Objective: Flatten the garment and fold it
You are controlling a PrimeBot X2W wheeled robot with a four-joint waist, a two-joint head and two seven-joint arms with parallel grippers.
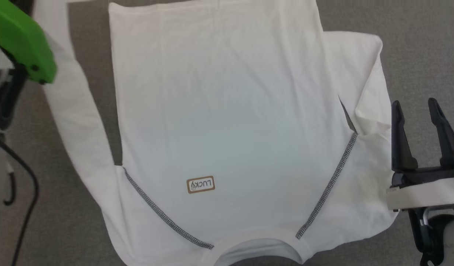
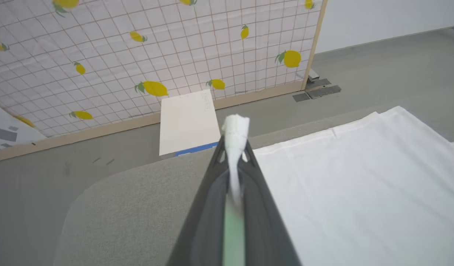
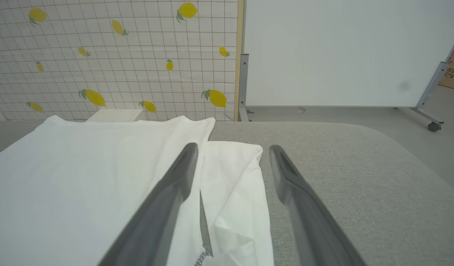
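My left gripper (image 2: 235, 146) clenches the garment's (image 1: 227, 111) sleeve end; my right gripper (image 1: 414, 103) gapes beside the other sleeve

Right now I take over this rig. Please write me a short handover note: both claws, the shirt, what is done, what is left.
Left claw: shut on a pinch of the shirt, seemingly the end of the left sleeve, which is stretched straight.
Right claw: open, empty, by the right sleeve.
Shirt: front up on the grey table, collar nearest the robot.
Done: body spread nearly flat.
Left: right sleeve is folded over and creased; smooth it, then fold the shirt. No fold made yet.
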